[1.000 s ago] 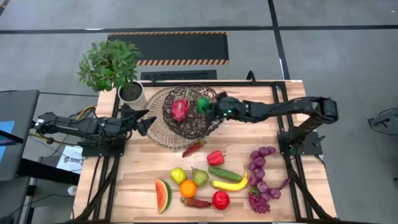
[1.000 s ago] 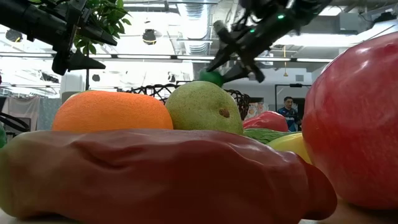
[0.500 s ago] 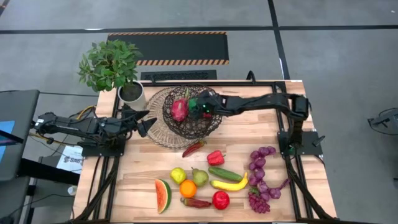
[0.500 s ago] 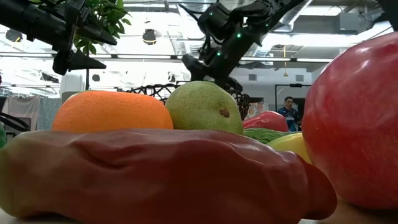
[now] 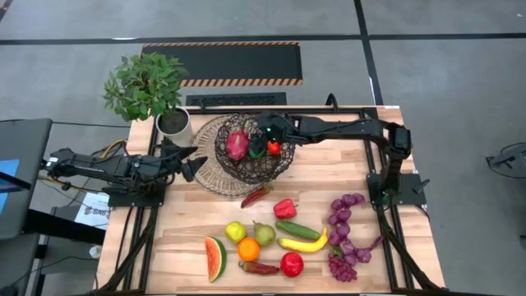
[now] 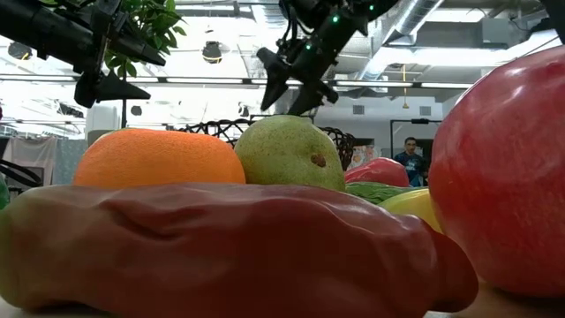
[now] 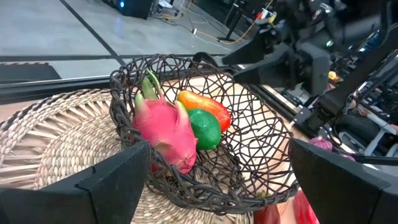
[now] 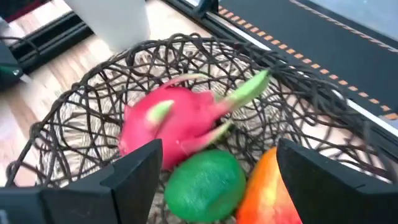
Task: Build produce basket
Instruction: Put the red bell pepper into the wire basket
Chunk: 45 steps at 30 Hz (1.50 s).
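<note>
Right now the nearest stuff is the loose produce at the table's front edge: red apple (image 5: 291, 263), orange (image 5: 248, 248), watermelon slice (image 5: 215, 258), pear (image 5: 264, 234), banana (image 5: 303, 244), cucumber (image 5: 297, 229), w/ the purple grapes (image 5: 345, 237) strung out on the right side. A bit further back lie a red pepper (image 5: 284, 208) and a long red chilli pepper (image 5: 256, 196), just short of the basket (image 5: 255, 149).

Basket sits on a pale woven mat (image 5: 207, 168) toward the far side, holding the pink dragon fruit (image 7: 163, 127), a green pepper (image 7: 206, 129) and an orange-red pepper (image 7: 206, 107), all touching.

Right gripper (image 5: 268, 136) hangs over the basket's middle, jaws spread wide, nothing in them; the green pepper lies directly below it. Left gripper (image 5: 188, 160) waits beside the mat on the left, fully open, empty too.

Key relation for the next pick, I'd say: remaining produce all lies toward the front from the right gripper, so it has to pull back across the basket rim. The chilli is closest, its long axis slanting toward the basket. Both arms are abt equally near it.

Vs a sec ago: right gripper was at the basket's right rim w/ the green pepper clamped; since then it moved in over the centre, opened and dropped it.
</note>
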Available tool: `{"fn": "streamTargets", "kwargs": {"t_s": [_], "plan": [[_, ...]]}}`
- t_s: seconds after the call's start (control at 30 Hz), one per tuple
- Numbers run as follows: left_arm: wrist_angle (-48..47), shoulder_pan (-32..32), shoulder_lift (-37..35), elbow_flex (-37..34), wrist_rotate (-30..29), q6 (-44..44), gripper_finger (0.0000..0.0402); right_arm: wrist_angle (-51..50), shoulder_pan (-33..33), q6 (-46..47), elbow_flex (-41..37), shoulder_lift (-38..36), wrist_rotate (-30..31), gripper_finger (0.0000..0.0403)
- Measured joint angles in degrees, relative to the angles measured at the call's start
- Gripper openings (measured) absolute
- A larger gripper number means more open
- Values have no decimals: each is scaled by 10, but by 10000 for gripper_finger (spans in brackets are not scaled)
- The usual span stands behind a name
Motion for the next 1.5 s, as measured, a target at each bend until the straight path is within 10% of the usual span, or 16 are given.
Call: {"fn": "streamTargets", "kwargs": {"t_s": [0.37, 0.7, 1.0, 1.5], "plan": [[-4, 0, 0, 0, -5, 0, 368, -232, 36, -11, 42, -9, -3, 325], [-2, 0, 0, 0, -6, -1, 368, -462, 211, 131, 42, -84, -13, 324], [-2, 0, 0, 0, -4, -3, 368, -364, 362, 252, -53, -113, -7, 324], [-1, 0, 8, 0, -4, -7, 368, -41, 336, 6, -212, -84, -35, 324]]}}
